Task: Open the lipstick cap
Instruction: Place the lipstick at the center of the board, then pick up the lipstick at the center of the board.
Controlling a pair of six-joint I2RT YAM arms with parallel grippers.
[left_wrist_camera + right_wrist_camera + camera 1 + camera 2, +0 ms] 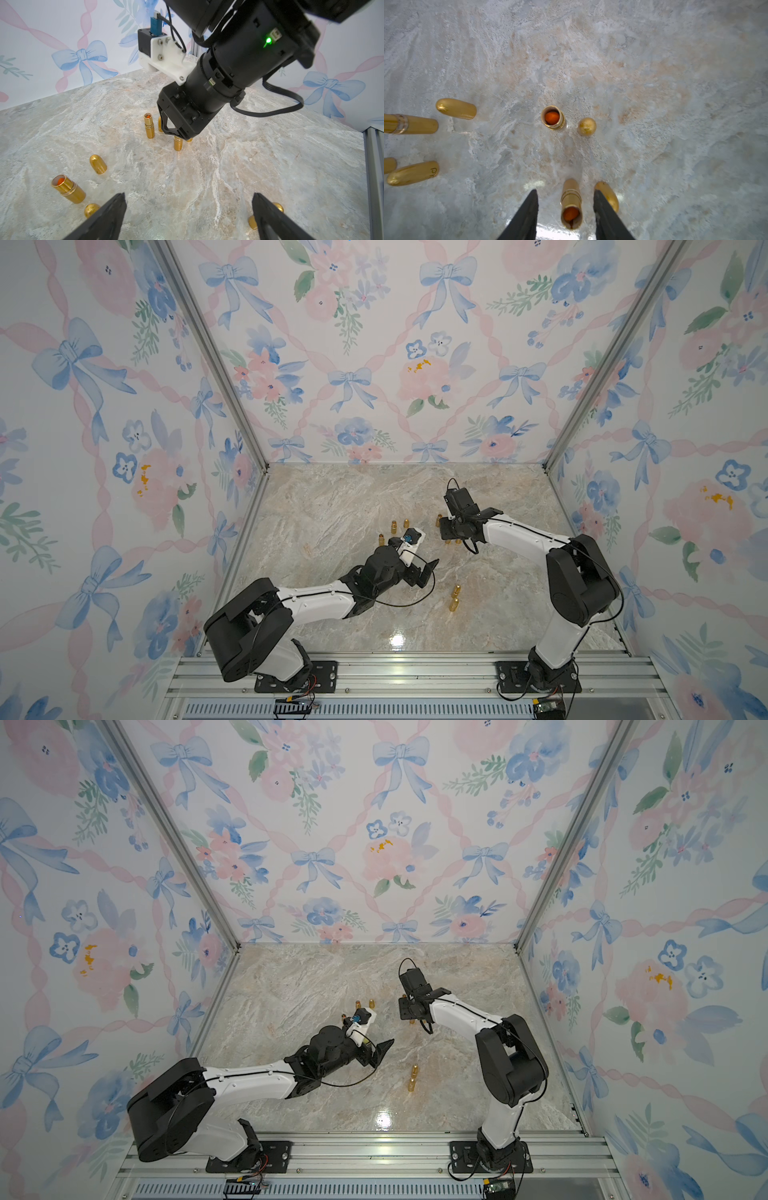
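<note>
An uncapped gold lipstick with an orange stick stands upright on the marble between the fingers of my right gripper. The gripper is open, with a gap on each side of the tube. A loose gold cap stands just outside one finger. In a top view the right gripper points down over this cluster. My left gripper is open wide and empty above bare marble, nearer the front in both top views. In the left wrist view the same lipstick shows under the right gripper.
More gold pieces stand around: another open lipstick with a cap beside it, an open tube, caps, and two gold pieces at front centre. Floral walls and aluminium posts enclose the marble table.
</note>
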